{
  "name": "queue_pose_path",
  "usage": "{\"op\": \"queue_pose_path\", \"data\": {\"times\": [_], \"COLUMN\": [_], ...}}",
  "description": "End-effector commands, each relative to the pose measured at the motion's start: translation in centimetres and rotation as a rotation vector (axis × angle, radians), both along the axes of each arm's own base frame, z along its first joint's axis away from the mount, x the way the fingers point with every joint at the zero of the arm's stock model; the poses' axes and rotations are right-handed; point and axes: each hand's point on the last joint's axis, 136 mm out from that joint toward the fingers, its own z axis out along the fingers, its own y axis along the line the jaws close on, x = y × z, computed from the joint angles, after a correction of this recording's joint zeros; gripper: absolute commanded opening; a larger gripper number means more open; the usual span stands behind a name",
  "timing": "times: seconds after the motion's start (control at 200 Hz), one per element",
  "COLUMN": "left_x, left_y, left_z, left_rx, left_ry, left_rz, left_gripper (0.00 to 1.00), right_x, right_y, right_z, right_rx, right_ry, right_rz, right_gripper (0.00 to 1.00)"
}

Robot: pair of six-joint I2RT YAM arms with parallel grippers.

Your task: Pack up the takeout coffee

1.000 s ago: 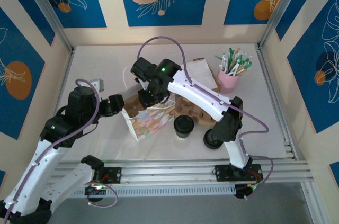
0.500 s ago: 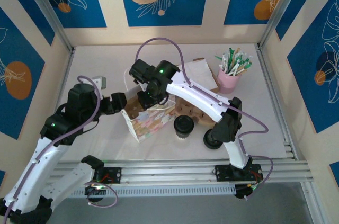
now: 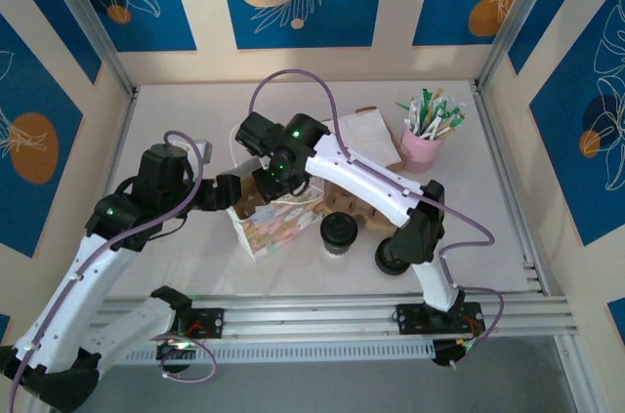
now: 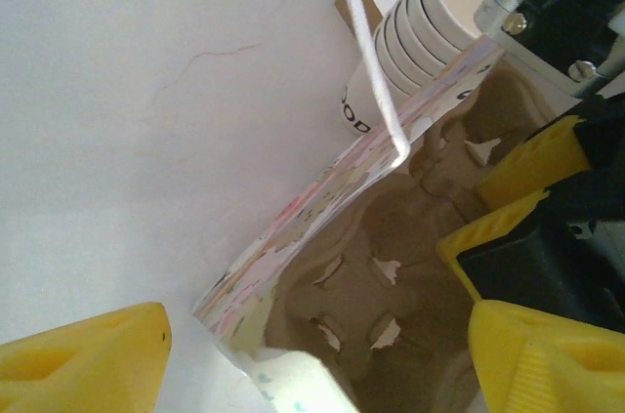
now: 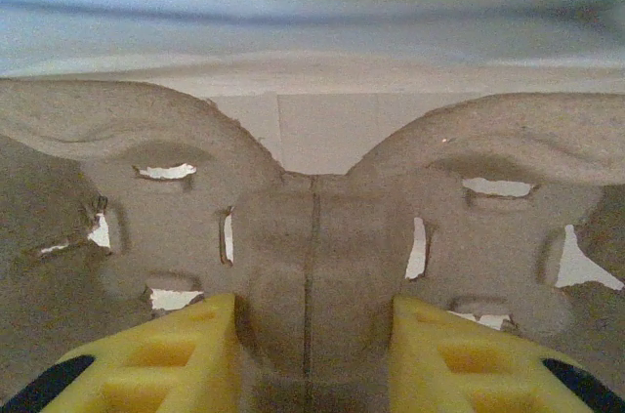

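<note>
Left claw (image 4: 312, 335) stands with its jaws wide apart at the mouth of the patterned paper bag (image 3: 274, 225), one yellow finger outside the wall, the other over the opening, gripping nothing that I can see. Just off the bag's right side the takeout coffee (image 3: 339, 230) sits upright on the bench (image 3: 469, 198), black lid on, not yet packed. Now into the bag: the right claw (image 5: 312, 335) is clamped on the centre ridge of the brown pulp cup carrier (image 5: 312, 227), which is down between the bag's walls. This looks like the seating step. To do it well, bring that carrier down level so no corner catches the paper, and let go only once it lies flat on the bottom. The left claw's job, I'd say, is to brace the mouth open without crushing the wall. Watch the white cord handle (image 4: 376, 71) arching over the opening, because it could snag a finger on the way out. Beyond the bag, the stack of cream cups (image 4: 430, 13) lies on its side just beside the far wall, so a straight lift out looks safest. The pink holder of stirrers (image 3: 425, 144) stands well clear at the back.
</note>
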Motion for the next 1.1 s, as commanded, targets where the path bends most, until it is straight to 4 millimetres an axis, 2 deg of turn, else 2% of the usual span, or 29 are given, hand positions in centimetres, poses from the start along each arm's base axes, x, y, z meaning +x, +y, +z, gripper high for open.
{"op": "queue_pose_path", "data": {"times": [0.0, 0.405, 0.625, 0.81, 1.095], "left_x": [-0.2, -0.2, -0.3, -0.3, -0.2], "left_y": [0.9, 0.7, 0.9, 0.9, 1.0], "left_z": [1.1, 0.4, 0.2, 0.2, 0.1], "left_rx": [0.008, -0.007, -0.001, 0.001, 0.010], "left_ry": [-0.044, -0.019, -0.016, -0.014, -0.012], "left_rz": [0.023, 0.030, 0.037, 0.038, 0.041], "left_gripper": [0.80, 0.79, 0.79, 0.80, 0.79], "right_x": [-0.1, 0.1, -0.1, -0.1, -0.1], "right_y": [-0.9, -0.5, 0.0, 0.1, 0.2], "right_z": [1.5, 0.9, 0.9, 1.2, 1.8], "right_rx": [-0.019, -0.051, -0.033, -0.022, -0.010], "right_ry": [-0.031, -0.022, -0.014, -0.015, -0.024], "right_rz": [-0.040, -0.057, -0.044, -0.043, -0.037], "right_gripper": [0.39, 0.42, 0.48, 0.54, 0.54]}}
